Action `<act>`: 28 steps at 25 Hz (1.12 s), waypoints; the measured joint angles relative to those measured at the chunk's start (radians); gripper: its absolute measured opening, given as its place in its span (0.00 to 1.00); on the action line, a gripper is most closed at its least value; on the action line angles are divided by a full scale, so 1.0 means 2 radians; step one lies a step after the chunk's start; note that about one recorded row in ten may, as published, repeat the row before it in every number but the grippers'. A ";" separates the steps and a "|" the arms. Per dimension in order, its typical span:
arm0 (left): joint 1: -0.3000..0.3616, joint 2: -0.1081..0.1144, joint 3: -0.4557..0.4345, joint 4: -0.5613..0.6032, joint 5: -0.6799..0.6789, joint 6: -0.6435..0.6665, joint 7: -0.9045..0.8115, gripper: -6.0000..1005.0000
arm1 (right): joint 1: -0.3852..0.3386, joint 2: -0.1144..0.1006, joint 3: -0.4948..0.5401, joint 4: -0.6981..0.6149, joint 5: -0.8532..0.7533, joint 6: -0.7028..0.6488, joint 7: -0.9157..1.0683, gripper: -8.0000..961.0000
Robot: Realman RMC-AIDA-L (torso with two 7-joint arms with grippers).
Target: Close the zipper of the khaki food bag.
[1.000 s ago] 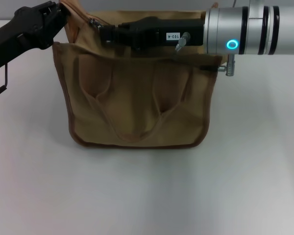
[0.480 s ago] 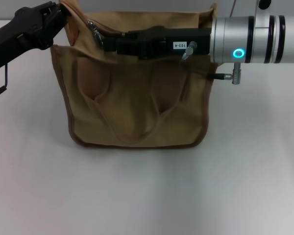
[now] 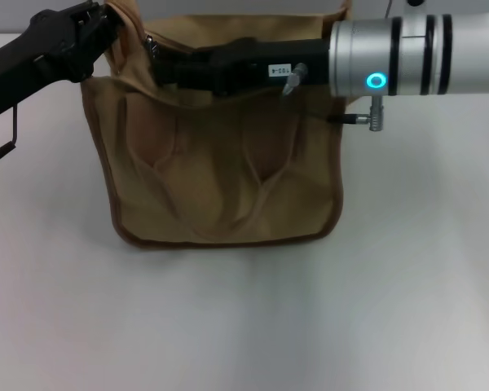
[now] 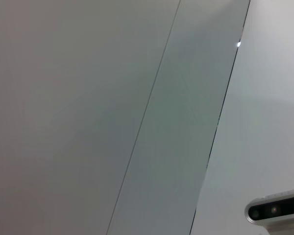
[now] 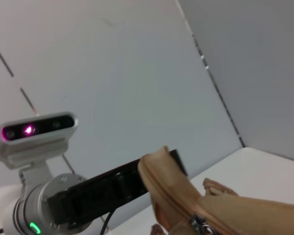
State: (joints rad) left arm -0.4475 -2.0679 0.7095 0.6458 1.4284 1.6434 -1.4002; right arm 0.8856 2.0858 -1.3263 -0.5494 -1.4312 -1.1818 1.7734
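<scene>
Bag (image 3: 228, 179) upright on white bench (image 3: 244, 326). Left claw (image 3: 106, 20) clenched on bag's upper left corner; right claw (image 3: 159, 69) at zipper (image 3: 151, 41) beside it, grip unclear.

Small white label (image 3: 278, 70) on the right gripper (image 3: 159, 67), print reads 103-4.

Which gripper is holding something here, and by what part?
The left gripper pinches the khaki food bag at its top left corner. The right gripper sits at the zipper slider, but its grip cannot be told.
</scene>
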 joint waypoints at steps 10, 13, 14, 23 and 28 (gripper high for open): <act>-0.004 0.000 0.000 0.000 -0.001 0.002 -0.001 0.03 | 0.014 0.001 -0.027 -0.011 0.001 0.002 0.015 0.25; -0.002 0.000 -0.001 0.000 -0.001 0.002 -0.001 0.03 | -0.001 0.001 -0.025 -0.022 0.002 0.002 0.015 0.19; -0.002 0.000 -0.001 0.000 -0.001 0.001 -0.001 0.03 | -0.007 0.001 -0.025 -0.028 0.002 0.001 0.015 0.17; 0.000 0.001 -0.001 0.000 -0.001 0.002 -0.001 0.03 | -0.033 0.000 -0.018 -0.059 0.003 -0.004 0.016 0.03; 0.001 0.001 -0.001 0.000 -0.001 0.001 -0.001 0.03 | -0.033 -0.001 -0.011 -0.060 0.003 -0.013 0.016 0.01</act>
State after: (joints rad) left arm -0.4450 -2.0662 0.7071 0.6458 1.4260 1.6462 -1.4017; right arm 0.8192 2.0829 -1.3491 -0.6684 -1.4245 -1.2075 1.8053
